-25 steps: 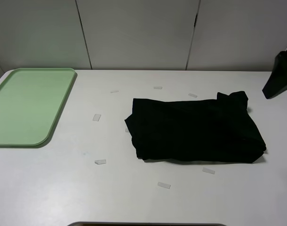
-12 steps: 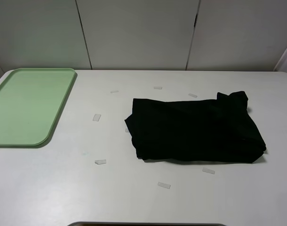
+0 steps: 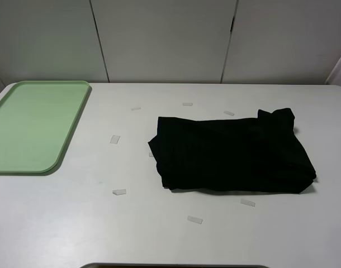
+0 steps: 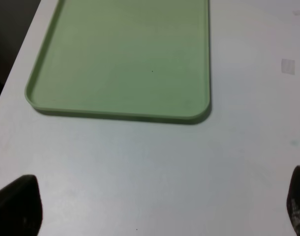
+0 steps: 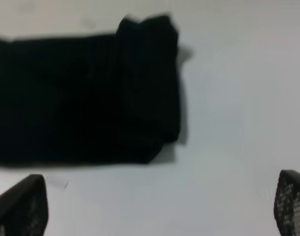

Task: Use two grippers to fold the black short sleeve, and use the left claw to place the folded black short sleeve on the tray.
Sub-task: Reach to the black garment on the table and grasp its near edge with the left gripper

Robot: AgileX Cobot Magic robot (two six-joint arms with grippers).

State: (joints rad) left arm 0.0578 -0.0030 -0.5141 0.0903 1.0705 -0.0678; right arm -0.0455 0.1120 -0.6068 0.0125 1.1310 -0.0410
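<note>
The folded black soft fabric T-shirt (image 3: 232, 153) lies on the white tabletop (image 3: 159, 234), well apart from the pale mint-green plastic tray (image 3: 31, 125), and with the left end effector (image 4: 157, 206) and right end effector (image 5: 155, 204) spread and empty, a shallow pinch may unfold it.

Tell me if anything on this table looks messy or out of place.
The black short sleeve is folded unevenly: a flap bunches up past its far right corner and its left edge slants. Small pale scraps lie scattered on the white table around it. Nothing looks spilled or damaged.
</note>
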